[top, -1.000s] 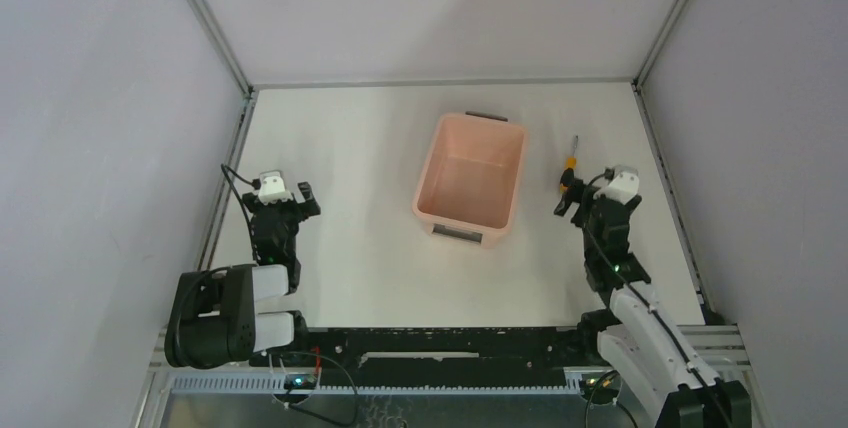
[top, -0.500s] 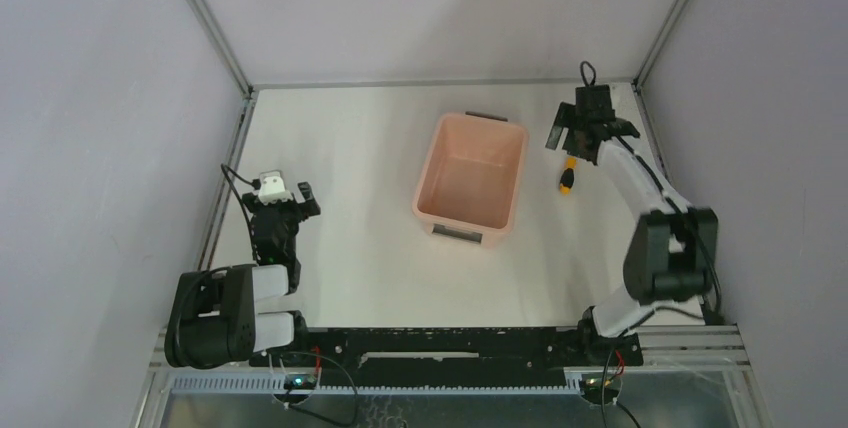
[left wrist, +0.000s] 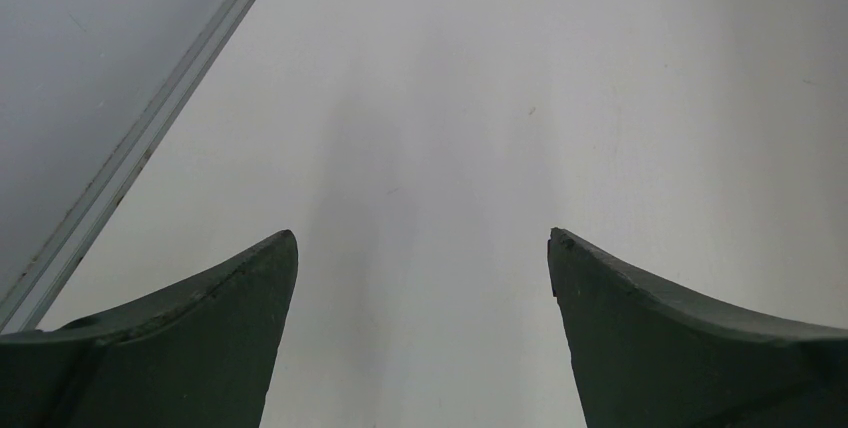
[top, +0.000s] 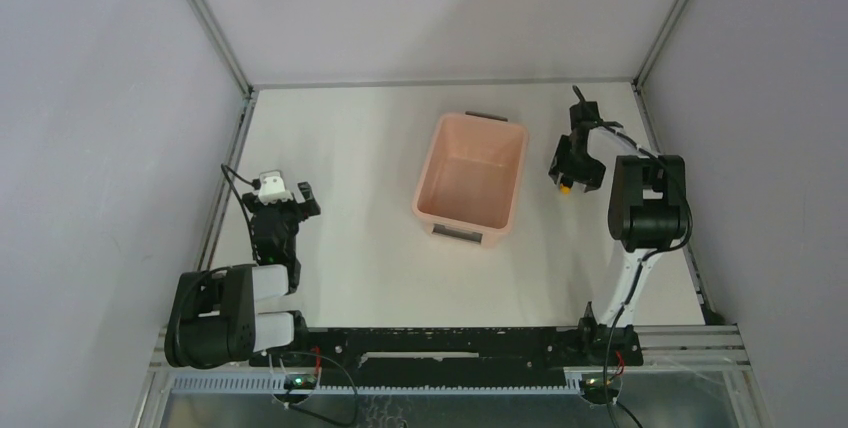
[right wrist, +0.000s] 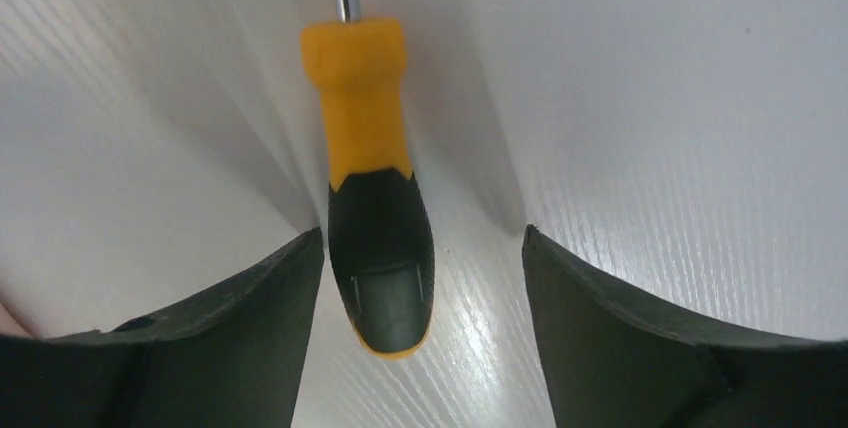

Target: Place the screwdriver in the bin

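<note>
The screwdriver (right wrist: pixel 370 178) lies flat on the white table, its black and orange-yellow handle toward the camera and its grey shaft running out of the top of the right wrist view. My right gripper (right wrist: pixel 423 233) is open and straddles the black butt of the handle. The left finger sits almost against the handle, and a gap remains on the right side. In the top view only a yellow bit of the screwdriver (top: pixel 566 188) shows under the right gripper (top: pixel 568 166), just right of the pale pink bin (top: pixel 470 180). My left gripper (top: pixel 287 200) rests open and empty at the left (left wrist: pixel 420 248).
The right arm (top: pixel 640 203) folds back over itself near the right wall rail (top: pixel 665 163). The bin has dark grey handles at its far and near ends. A metal rail (left wrist: pixel 150 138) runs along the table's left edge beside the left gripper.
The right gripper has come back from over the shaft's far end and dropped around the screwdriver's handle, its jaws narrowing slightly. The screwdriver, the bin and the left arm have not moved.
</note>
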You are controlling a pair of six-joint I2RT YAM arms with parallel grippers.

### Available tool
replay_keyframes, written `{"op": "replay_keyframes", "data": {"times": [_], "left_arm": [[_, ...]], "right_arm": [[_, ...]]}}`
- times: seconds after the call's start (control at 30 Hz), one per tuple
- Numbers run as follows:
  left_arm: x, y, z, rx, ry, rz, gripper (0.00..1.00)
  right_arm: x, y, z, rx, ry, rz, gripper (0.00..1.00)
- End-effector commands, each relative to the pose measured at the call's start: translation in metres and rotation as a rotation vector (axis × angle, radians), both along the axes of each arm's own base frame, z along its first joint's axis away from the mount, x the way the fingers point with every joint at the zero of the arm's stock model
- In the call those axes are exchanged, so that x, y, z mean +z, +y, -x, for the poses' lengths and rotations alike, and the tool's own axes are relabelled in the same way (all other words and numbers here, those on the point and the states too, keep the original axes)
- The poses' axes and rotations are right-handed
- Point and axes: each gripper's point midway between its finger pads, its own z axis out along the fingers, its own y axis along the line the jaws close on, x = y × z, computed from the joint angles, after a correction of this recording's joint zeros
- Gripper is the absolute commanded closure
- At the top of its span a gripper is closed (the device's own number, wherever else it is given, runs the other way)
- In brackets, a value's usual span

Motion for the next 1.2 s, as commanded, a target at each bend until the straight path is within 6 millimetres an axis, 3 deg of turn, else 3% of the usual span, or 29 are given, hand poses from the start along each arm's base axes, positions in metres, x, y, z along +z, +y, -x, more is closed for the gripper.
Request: {"op": "replay_keyframes", "data": {"times": [0.0,0.03,0.13,0.17,0.27,0.4,0.67,0.83,0.97,1.07,1.17], "left_arm": [[0.036,0.001,-0.014,0.0,-0.104,-0.026,0.0],[0.036,0.001,-0.014,0.002,-0.104,-0.026,0.0],[0.037,0.001,-0.014,0.0,-0.106,-0.026,0.0],[0.036,0.001,-0.014,0.0,-0.103,-0.026,0.0],[0.037,0.001,-0.014,0.001,-0.106,-0.026,0.0],[0.036,0.001,-0.014,0.0,-0.105,-0.026,0.0],[0.036,0.001,-0.014,0.0,-0.105,-0.026,0.0],[0.036,0.001,-0.014,0.001,-0.105,-0.026,0.0],[0.036,0.001,-0.014,0.0,-0.105,-0.026,0.0],[0.036,0.001,-0.014,0.001,-0.105,-0.026,0.0],[0.036,0.001,-0.014,0.0,-0.105,-0.026,0.0]], "right_arm": [[0.0,-0.001,-0.016,-0.009,-0.036,-0.022,0.29],[0.0,-0.001,-0.017,-0.006,-0.038,-0.025,0.42],[0.007,-0.005,-0.022,-0.019,-0.058,-0.031,0.94],[0.014,-0.007,-0.024,-0.024,-0.063,-0.032,1.0],[0.043,-0.016,-0.025,-0.024,-0.092,0.012,1.0],[0.098,-0.025,-0.015,-0.027,-0.165,0.076,1.0],[0.209,0.013,0.029,0.076,-0.383,-0.027,1.0],[0.269,0.08,0.058,0.203,-0.517,-0.104,1.0],[0.301,0.134,0.073,0.308,-0.604,-0.116,1.0],[0.307,0.168,0.077,0.336,-0.637,-0.144,1.0],[0.293,0.188,0.077,0.304,-0.633,-0.159,1.0]]}}
